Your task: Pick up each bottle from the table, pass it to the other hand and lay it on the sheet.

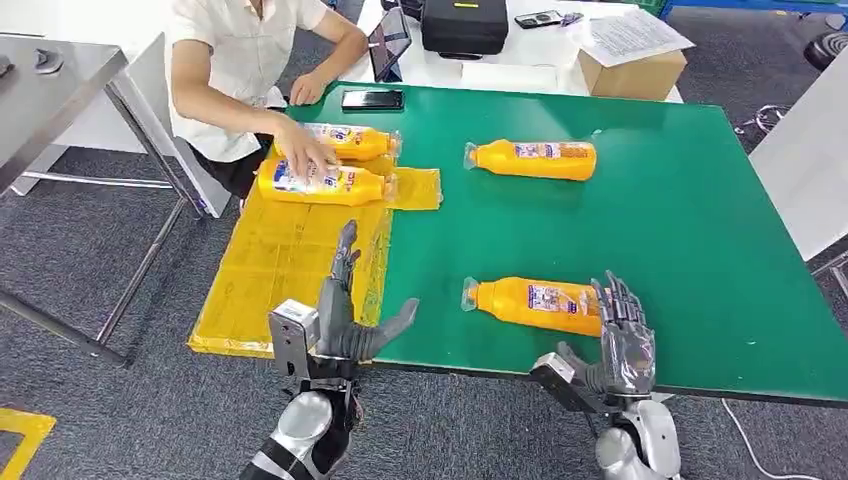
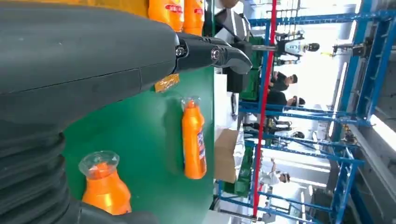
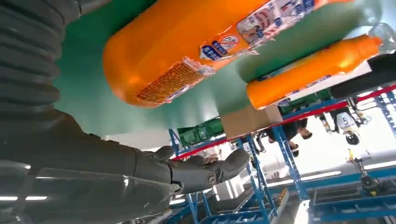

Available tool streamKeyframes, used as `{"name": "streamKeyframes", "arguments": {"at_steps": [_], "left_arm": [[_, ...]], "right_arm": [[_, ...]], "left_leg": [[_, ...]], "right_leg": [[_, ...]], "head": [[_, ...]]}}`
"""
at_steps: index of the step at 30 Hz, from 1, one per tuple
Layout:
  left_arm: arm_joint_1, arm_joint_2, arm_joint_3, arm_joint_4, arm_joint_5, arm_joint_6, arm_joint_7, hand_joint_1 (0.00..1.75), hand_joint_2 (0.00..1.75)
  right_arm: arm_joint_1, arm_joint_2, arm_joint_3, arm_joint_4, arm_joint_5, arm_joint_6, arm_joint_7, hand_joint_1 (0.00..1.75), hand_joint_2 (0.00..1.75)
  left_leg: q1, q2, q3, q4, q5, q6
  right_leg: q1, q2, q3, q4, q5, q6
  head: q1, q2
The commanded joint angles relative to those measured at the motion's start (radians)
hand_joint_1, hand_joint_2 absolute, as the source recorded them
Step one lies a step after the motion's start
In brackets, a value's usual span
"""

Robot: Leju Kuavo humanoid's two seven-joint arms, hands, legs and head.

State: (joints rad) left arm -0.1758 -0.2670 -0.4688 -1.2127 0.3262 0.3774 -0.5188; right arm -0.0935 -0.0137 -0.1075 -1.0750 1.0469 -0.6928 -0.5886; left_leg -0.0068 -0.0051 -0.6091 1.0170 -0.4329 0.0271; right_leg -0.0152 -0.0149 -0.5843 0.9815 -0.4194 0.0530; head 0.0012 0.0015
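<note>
Grasp approach on the near bottle

Right robot hand (image 1: 624,335), fingers spread wide and holding nothing, stands at the front edge of the green surface (image 1: 690,250), fingertips at the base end of the near bottle (image 1: 535,303); whether they touch it cannot be told. The bottle lies on its side, cap toward 9 o'clock, base toward 3 o'clock. A sound grasp would wrap the body near its middle, thumb on one flank and fingers on the other, so that the smooth round plastic does not roll away or pivot at the lift. The cap end should be left free for the receiving hand.

Left robot hand (image 1: 345,320), also wide and empty, hovers at 9 o'clock of that bottle, over the near right edge of the yellow sheet (image 1: 270,265), well placed to receive.

Far bottle (image 1: 535,159) lies at 12 o'clock, well apart. At 11 o'clock a person's hand (image 1: 305,152) rests on two bottles (image 1: 330,165) already on the sheet; laying down should wait until it withdraws.
</note>
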Motion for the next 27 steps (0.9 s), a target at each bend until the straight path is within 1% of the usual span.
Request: {"name": "streamKeyframes", "arguments": {"at_steps": [1, 2, 6, 8, 10, 12, 13, 14, 15, 17, 19, 20, 22, 23, 27], "left_arm": [[-0.030, 0.023, -0.122, 0.051, -0.003, -0.059, 0.028, 0.00, 1.75], [-0.034, 0.022, -0.130, 0.056, -0.006, -0.058, 0.022, 0.00, 1.75], [-0.038, 0.028, -0.141, 0.057, -0.009, -0.053, 0.019, 0.00, 1.75], [-0.042, 0.030, -0.143, 0.053, -0.011, -0.055, 0.020, 0.00, 1.75], [-0.042, 0.030, -0.143, 0.053, -0.011, -0.055, 0.020, 0.00, 1.75], [-0.042, 0.030, -0.143, 0.053, -0.011, -0.055, 0.020, 0.00, 1.75], [-0.044, 0.030, -0.144, 0.051, -0.013, -0.055, 0.022, 0.00, 1.75], [-0.044, 0.030, -0.146, 0.049, -0.014, -0.056, 0.025, 0.00, 1.75], [-0.044, 0.031, -0.150, 0.047, -0.015, -0.056, 0.031, 0.00, 1.75], [-0.042, 0.031, -0.153, 0.050, -0.014, -0.055, 0.048, 0.00, 1.75], [-0.039, 0.035, -0.156, 0.053, -0.012, -0.059, 0.056, 0.00, 1.75], [-0.039, 0.035, -0.156, 0.053, -0.012, -0.059, 0.056, 0.00, 1.75], [-0.037, 0.036, -0.156, 0.054, -0.012, -0.060, 0.055, 0.00, 1.75], [-0.037, 0.037, -0.157, 0.057, -0.012, -0.062, 0.059, 0.00, 1.75], [-0.031, 0.038, -0.159, 0.058, -0.015, -0.073, 0.072, 0.00, 1.75]], "right_arm": [[-0.128, -0.048, 0.007, 0.164, 0.114, -0.005, 0.079, 0.00, 1.75], [-0.158, -0.060, 0.036, 0.212, 0.083, -0.005, 0.091, 0.00, 1.75], [-0.233, -0.090, 0.110, 0.349, 0.060, 0.014, 0.168, 0.00, 1.75], [-0.265, -0.100, 0.140, 0.412, 0.061, 0.033, 0.196, 0.00, 1.75], [-0.265, -0.100, 0.140, 0.412, 0.061, 0.033, 0.196, 0.00, 1.75], [-0.265, -0.100, 0.140, 0.412, 0.061, 0.033, 0.196, 0.00, 1.75], [-0.273, -0.101, 0.150, 0.434, 0.059, 0.042, 0.207, 0.00, 1.75], [-0.293, -0.106, 0.165, 0.472, 0.048, 0.096, 0.228, 0.00, 1.75], [-0.306, -0.106, 0.177, 0.484, 0.039, 0.080, 0.234, 0.00, 1.75], [-0.327, -0.099, 0.194, 0.519, 0.039, 0.099, 0.254, 0.00, 1.75], [-0.333, -0.093, 0.217, 0.540, 0.036, 0.111, 0.258, 0.00, 1.75], [-0.333, -0.093, 0.217, 0.540, 0.036, 0.111, 0.258, 0.00, 1.75], [-0.329, -0.090, 0.218, 0.540, 0.037, 0.106, 0.260, 0.00, 1.75], [-0.328, -0.091, 0.223, 0.546, 0.023, 0.130, 0.264, 0.00, 1.75], [-0.299, -0.129, 0.278, 0.540, 0.000, 0.232, 0.295, 0.00, 1.75]], "left_leg": [[0.000, 0.003, 0.003, -0.001, -0.001, -0.001], [0.000, 0.004, 0.003, -0.001, -0.001, -0.001], [0.001, 0.005, 0.005, -0.001, -0.001, -0.002], [0.000, 0.003, 0.003, -0.001, 0.000, -0.001], [0.000, 0.004, 0.004, -0.001, -0.001, -0.002], [0.000, 0.003, 0.004, -0.001, -0.001, -0.002], [0.000, 0.002, 0.002, -0.001, 0.000, -0.001], [0.000, 0.002, 0.004, -0.001, -0.001, -0.002], [0.000, 0.002, 0.003, -0.001, -0.001, -0.001], [0.000, 0.005, 0.005, -0.001, -0.001, -0.002], [0.000, 0.003, 0.002, -0.001, 0.000, -0.001], [0.001, 0.004, 0.004, -0.001, -0.001, -0.002], [0.000, 0.003, 0.003, -0.001, 0.000, -0.001], [0.001, 0.004, 0.005, -0.001, -0.001, -0.002], [0.000, 0.001, 0.004, -0.001, 0.000, -0.001]], "right_leg": [[0.000, 0.003, 0.002, -0.001, 0.000, -0.001], [0.000, 0.004, 0.002, -0.001, 0.001, -0.001], [0.001, 0.006, 0.004, -0.002, 0.001, -0.002], [0.000, 0.003, 0.003, -0.002, 0.001, -0.001], [0.000, 0.005, 0.003, -0.001, 0.001, -0.001], [0.000, 0.003, 0.003, -0.001, 0.001, -0.001], [0.000, 0.002, 0.002, -0.001, 0.001, -0.001], [0.000, 0.003, 0.004, -0.002, 0.000, -0.001], [0.000, 0.003, 0.003, -0.001, 0.001, -0.001], [0.000, 0.005, 0.004, -0.001, 0.001, -0.001], [0.000, 0.003, 0.002, -0.001, 0.001, 0.000], [0.000, 0.004, 0.003, -0.001, 0.001, -0.001], [0.000, 0.003, 0.003, -0.001, 0.001, 0.000], [0.001, 0.004, 0.004, -0.002, 0.001, -0.001], [0.000, 0.001, 0.004, -0.002, 0.001, -0.001]], "head": [[0.000, 0.000], [0.000, 0.000], [0.000, 0.000], [0.000, 0.000], [0.000, 0.000], [0.000, 0.000], [0.000, 0.000], [0.000, 0.000], [0.000, 0.000], [0.000, 0.000], [0.000, 0.000], [0.000, 0.000], [0.000, 0.000], [0.000, 0.000], [0.000, 0.000]]}}
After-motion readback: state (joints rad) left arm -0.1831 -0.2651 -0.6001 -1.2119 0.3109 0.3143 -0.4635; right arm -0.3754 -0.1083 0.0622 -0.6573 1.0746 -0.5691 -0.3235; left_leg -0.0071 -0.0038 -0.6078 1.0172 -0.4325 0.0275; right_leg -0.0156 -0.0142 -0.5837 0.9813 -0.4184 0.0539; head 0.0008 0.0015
